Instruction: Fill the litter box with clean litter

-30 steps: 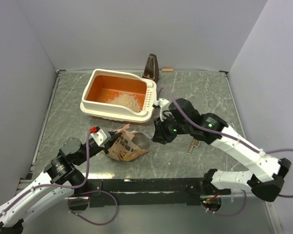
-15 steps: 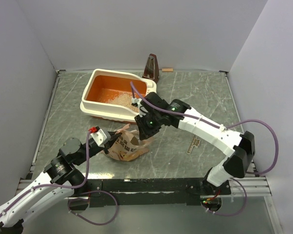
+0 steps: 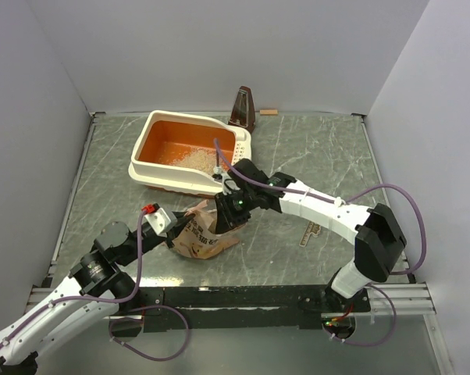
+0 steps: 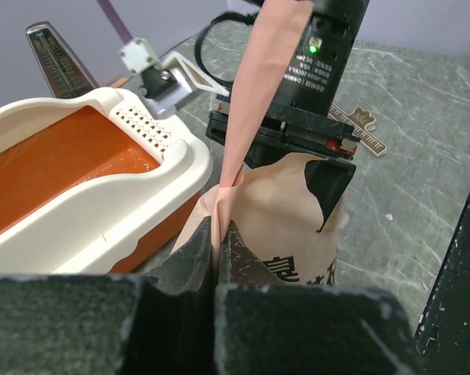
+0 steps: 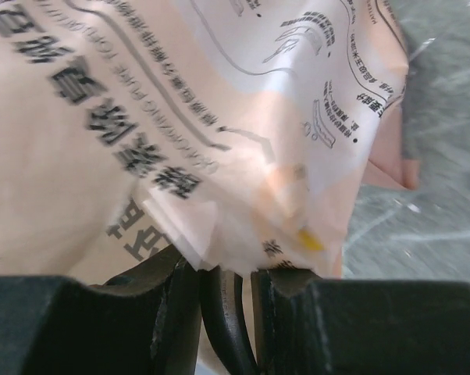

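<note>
- The tan printed litter bag stands crumpled on the grey marbled desk, held by my left jaws.
- My left jaws are closed tight on a fold at the bag's top edge. In the left wrist view the two dark fingers press together with the paper pinched between them.
- My right jaws come in from the opposite side and hold a scoop by its handle, reaching into the bag's open mouth. In the right wrist view the scoop's dark handle sits between the fingers.
- The litter box, cream outside and orange inside, lies on the desk just beyond both sets of jaws, its slotted end nearest the right jaws.
- The clean litter is a thin pale patch of granules on the box floor, beyond the right jaws.
- A dark metronome stands past the box's far corner.
- A ruler lies flat on the desk to the right of the right jaws.
</note>
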Controlling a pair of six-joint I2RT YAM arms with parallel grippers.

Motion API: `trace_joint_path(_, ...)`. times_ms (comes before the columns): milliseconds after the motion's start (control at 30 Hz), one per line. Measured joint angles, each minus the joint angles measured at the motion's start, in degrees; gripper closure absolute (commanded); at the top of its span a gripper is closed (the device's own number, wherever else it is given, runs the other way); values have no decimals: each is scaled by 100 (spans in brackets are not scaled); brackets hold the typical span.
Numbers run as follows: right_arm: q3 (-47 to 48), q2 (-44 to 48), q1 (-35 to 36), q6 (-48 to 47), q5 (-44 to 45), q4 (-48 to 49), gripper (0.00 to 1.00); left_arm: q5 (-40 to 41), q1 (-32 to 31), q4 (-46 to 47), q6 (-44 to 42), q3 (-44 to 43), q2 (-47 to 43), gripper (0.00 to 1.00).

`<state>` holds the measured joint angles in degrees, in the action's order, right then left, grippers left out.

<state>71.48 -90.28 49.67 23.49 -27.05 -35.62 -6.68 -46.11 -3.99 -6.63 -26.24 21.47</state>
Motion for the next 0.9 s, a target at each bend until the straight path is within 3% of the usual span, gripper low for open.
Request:
trace_joint_path(467,-2881,660,-772,1864,-1720,4186,100,-210,-52,-61,-2,0,140,99)
trace_joint_path(900,-3753,2334,-1738,2415,-2365,4374,100,-37,-37,72,-26,0,144,99)
